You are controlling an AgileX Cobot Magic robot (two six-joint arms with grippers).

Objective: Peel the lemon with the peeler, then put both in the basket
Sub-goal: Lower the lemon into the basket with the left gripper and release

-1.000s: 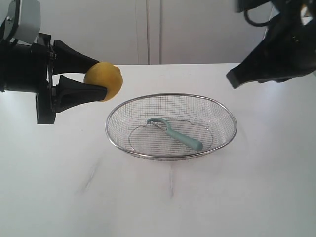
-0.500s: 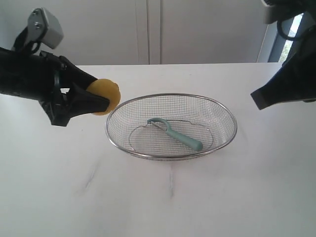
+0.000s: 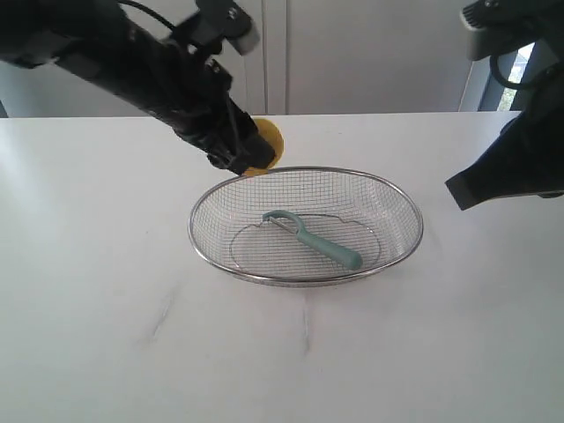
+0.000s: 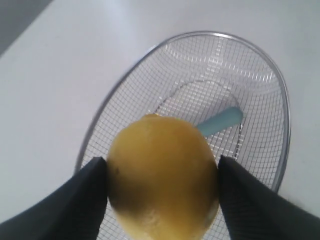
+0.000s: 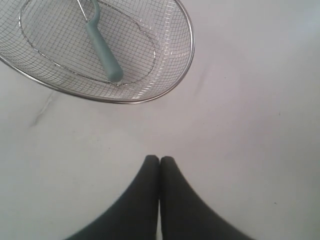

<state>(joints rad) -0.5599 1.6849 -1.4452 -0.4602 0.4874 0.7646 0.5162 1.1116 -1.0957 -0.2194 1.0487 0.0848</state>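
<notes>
In the middle of the white surface (image 3: 132,335) the basket (image 3: 305,280) is seen, and the peeler (image 3: 326,247) is laid flat on its mesh floor. The peeler's long axis is set diagonally: the handle end is pointed to the near right and the hooked head to the far left. Neither has been shifted since a second ago. Just beyond the basket's far left rim the lemon (image 3: 267,139) is held off the surface, clamped between the two fingers of the left gripper (image 3: 240,159). A second ago it was held level to the left of the basket; it has since been carried back and inward, with the arm now reaching down from the upper left. The lemon's long axis cannot be told there. On the right, the right gripper (image 5: 159,162) is held above the surface, clear of the basket, its fingers pressed together with nothing between them.
</notes>
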